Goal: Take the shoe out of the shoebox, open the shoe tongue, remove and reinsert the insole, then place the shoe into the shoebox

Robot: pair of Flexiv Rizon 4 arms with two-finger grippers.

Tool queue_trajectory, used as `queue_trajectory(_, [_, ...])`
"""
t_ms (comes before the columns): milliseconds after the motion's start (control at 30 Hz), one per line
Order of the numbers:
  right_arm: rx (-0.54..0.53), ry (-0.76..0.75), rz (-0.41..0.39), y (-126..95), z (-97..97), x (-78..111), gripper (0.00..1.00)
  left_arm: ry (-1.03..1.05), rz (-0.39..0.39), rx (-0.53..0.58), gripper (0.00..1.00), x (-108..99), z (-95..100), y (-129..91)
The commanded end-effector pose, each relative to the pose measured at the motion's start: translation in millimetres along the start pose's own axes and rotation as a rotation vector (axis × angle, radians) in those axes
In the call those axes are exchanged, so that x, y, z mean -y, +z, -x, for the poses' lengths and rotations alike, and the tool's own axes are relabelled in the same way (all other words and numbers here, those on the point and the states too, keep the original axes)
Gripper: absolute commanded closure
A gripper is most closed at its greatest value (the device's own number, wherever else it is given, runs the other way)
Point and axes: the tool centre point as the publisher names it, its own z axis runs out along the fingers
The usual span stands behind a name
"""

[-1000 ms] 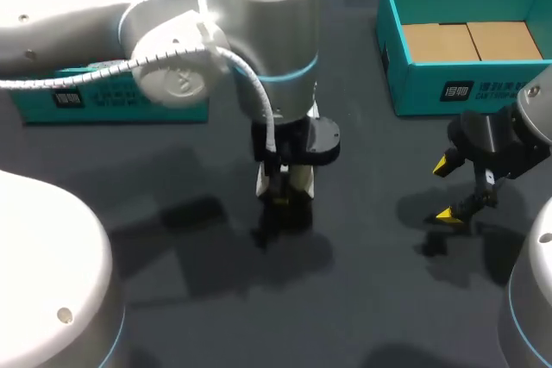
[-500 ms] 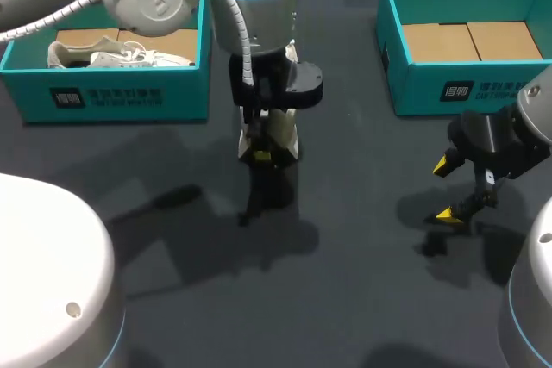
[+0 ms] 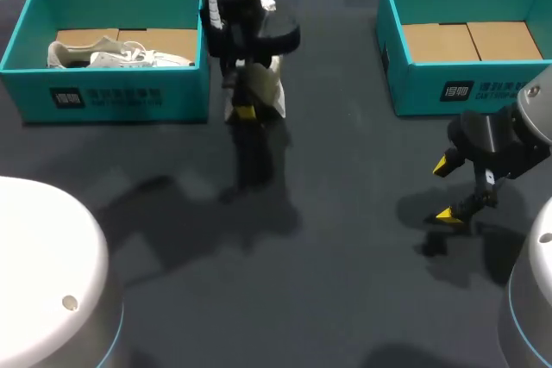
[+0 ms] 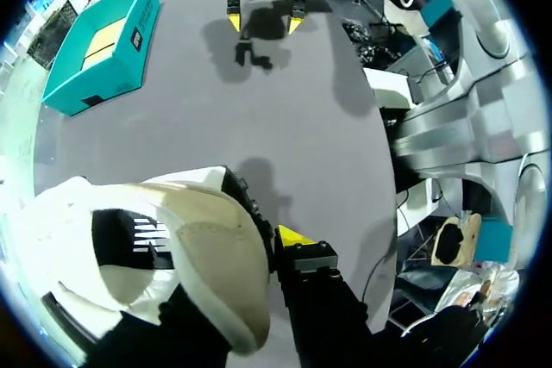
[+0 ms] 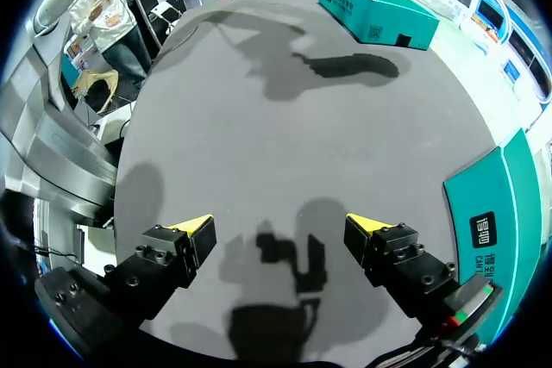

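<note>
My left gripper (image 3: 246, 111) hangs above the table just right of the left teal shoebox (image 3: 103, 96), shut on a white shoe (image 3: 267, 84) held by its heel collar. In the left wrist view the white shoe (image 4: 164, 256) fills the space at the left gripper (image 4: 278, 246); only one yellow fingertip (image 4: 296, 236) shows, the other is hidden behind the shoe. A second white shoe (image 3: 116, 55) lies inside the left shoebox. My right gripper (image 3: 447, 189) is open and holds nothing, low over the table in front of the right teal box (image 3: 470, 84). The right gripper (image 5: 280, 227) has only bare table between its fingers.
The right teal box (image 5: 504, 204) holds only its cardboard floor and stands close beside my right gripper. The dark table (image 3: 328, 265) stretches between the two arms.
My left arm has carried the shoe back and to the left, toward the left shoebox, uncovering that box and the shoe in it. The right arm has not moved.
</note>
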Motion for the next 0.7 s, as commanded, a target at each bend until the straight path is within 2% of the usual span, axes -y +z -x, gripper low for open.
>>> queue_trajectory(33, [0.002, 0.001, -0.003, 0, -1.2, -0.4, 0.00, -0.010, -0.003, 0.026, 1.00, -25, 8.0, -45])
queue_trajectory(133, [0.002, 0.001, -0.003, 0, -1.2, -0.4, 0.00, -0.027, 0.032, 0.092, 1.00, -37, 22.3, -65])
queue_trajectory(167, [0.002, 0.001, -0.003, 0, -1.2, -0.4, 0.00, -0.028, 0.073, 0.133, 1.00, -41, 29.5, -72])
queue_trajectory(600, [0.002, 0.001, -0.003, 0, -1.2, -0.4, 0.00, -0.028, 0.073, 0.133, 1.00, -41, 29.5, -72])
queue_trajectory(700, [0.002, 0.001, -0.003, 0, -1.2, -0.4, 0.00, -0.009, 0.056, 0.128, 1.00, -51, 41.3, -81])
